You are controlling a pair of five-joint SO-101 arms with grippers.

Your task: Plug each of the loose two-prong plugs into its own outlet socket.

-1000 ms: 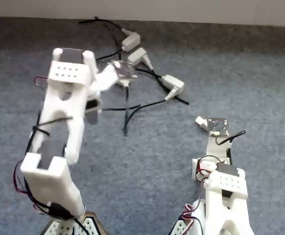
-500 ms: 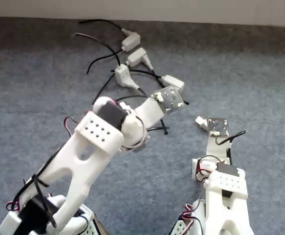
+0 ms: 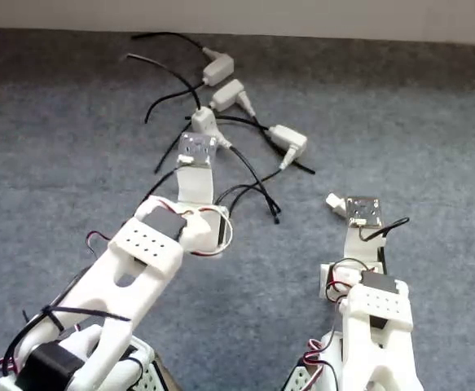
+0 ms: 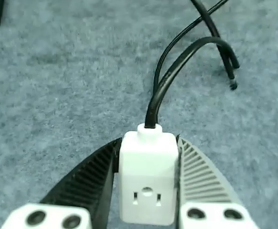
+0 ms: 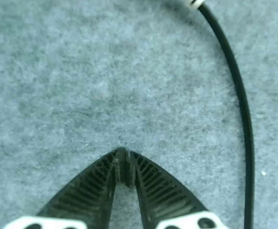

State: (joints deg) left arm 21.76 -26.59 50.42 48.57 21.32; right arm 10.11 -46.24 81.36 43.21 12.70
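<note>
My left gripper (image 4: pixel 148 143) is shut on a white outlet socket (image 4: pixel 147 186) with a black cord (image 4: pixel 177 71) running out of its far end. Its socket face points back at the wrist camera. In the high view the left gripper (image 3: pixel 198 140) sits mid-carpet with that socket (image 3: pixel 204 122) at its tip. Four more white connectors lie beyond it: one (image 3: pixel 218 68) farthest back, two nearer the socket, one (image 3: pixel 289 140) off to the right. My right gripper (image 5: pixel 125 164) is shut on nothing and hangs just over bare carpet; in the high view the right gripper (image 3: pixel 334 201) sits low on the right.
Black cords (image 3: pixel 253 183) loop across the grey carpet (image 3: pixel 400 122) between the arms and the connectors. One cord (image 5: pixel 236 95) runs along one side of the right wrist view. A pale wall edge (image 3: pixel 302 16) borders the far side.
The left arm swung from the far left across to the right connector, then back to the middle. The right arm has not moved.
</note>
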